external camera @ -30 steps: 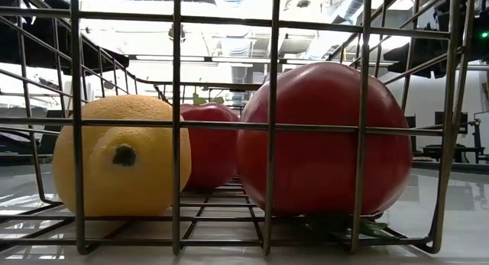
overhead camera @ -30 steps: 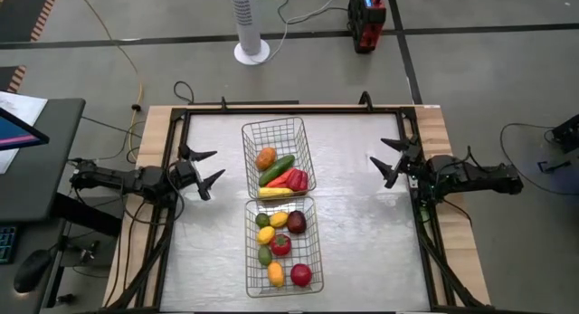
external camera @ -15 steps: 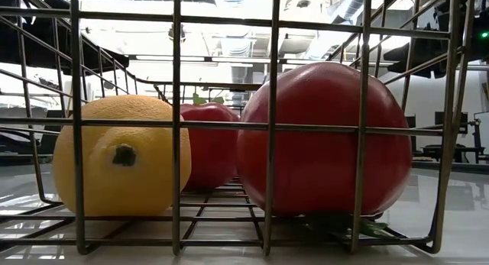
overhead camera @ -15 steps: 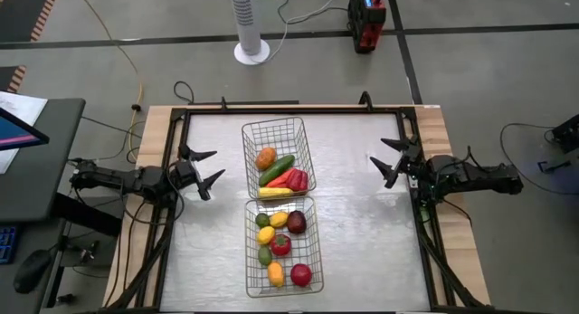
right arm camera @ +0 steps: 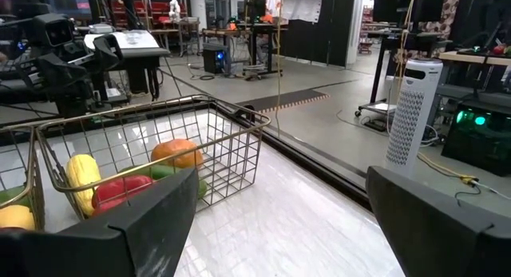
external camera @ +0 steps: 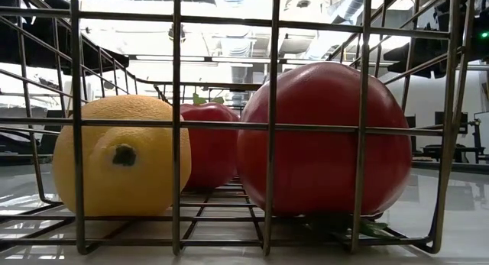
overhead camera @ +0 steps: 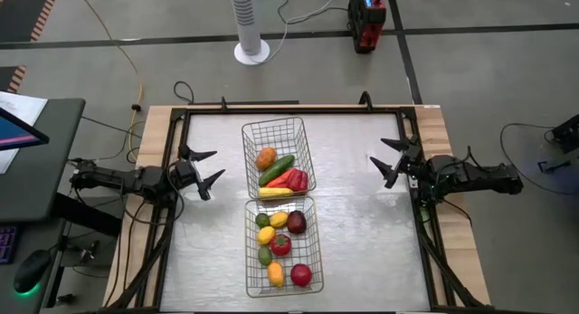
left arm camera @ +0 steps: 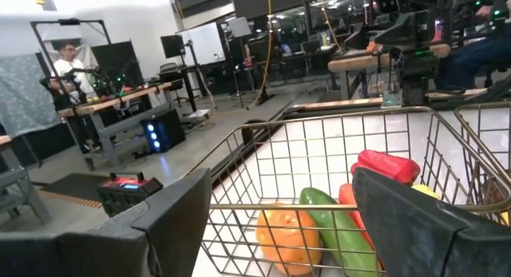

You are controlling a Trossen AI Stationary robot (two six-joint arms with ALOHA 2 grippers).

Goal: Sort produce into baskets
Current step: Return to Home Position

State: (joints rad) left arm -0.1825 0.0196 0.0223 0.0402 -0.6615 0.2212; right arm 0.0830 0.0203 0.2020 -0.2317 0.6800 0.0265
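Between your two grippers, on the bench [overhead camera: 362,242], sits the first basket [overhead camera: 271,124]. It holds an orange piece [overhead camera: 265,157], a cucumber [overhead camera: 277,169], red peppers [overhead camera: 294,179] and a long yellow piece [overhead camera: 274,193], likely an ear of corn.

The second basket [overhead camera: 249,260] butts end to end against it, off the line between the grippers and toward the low camera. It holds lemons [overhead camera: 279,220], limes [overhead camera: 262,220], a dark-red apple [overhead camera: 296,223], a red apple [overhead camera: 300,275] and a few more round pieces.

Your left gripper [overhead camera: 217,165] has its fingers spread wide and holds nothing. It is well apart from the first basket and faces its long side. Your right gripper [overhead camera: 378,156] is likewise wide and empty, well apart on the opposite side. Both wrist views agree: nothing lies between the fingers, and the first basket is ahead.

No loose produce shows on the bare bench near either gripper.

Judgement: the sorting looks complete, with every visible piece inside a basket. You have nothing left to pick; only parking the arms remains, and both sit out at the bench's sides.
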